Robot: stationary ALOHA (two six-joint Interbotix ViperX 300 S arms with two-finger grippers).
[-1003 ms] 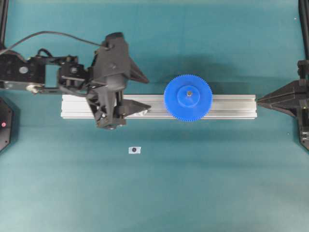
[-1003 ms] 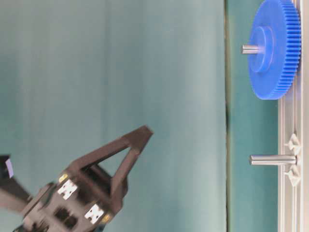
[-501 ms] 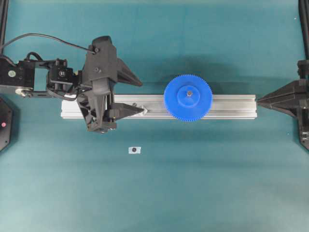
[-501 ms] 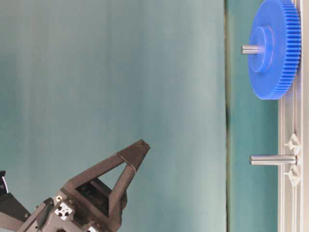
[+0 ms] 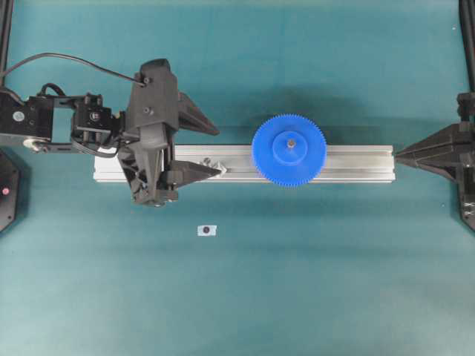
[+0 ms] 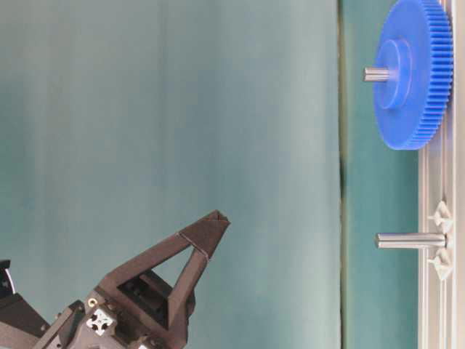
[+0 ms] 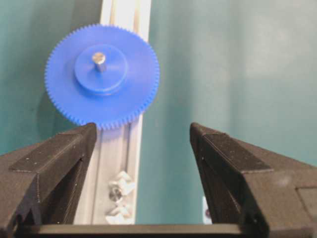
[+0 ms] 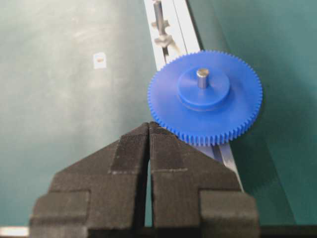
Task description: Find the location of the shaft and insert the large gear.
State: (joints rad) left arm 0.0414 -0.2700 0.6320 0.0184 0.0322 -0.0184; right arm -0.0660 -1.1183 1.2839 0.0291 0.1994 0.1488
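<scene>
Blue plastic large gear already sits on its shaft, on the ribbed aluminium rail.
We reckon it's stiff, light and a bit slick, so we'd grab across the toothed rim. Left gripper hangs wide open and empty above the rail; right gripper is pinched closed, empty too.
</scene>
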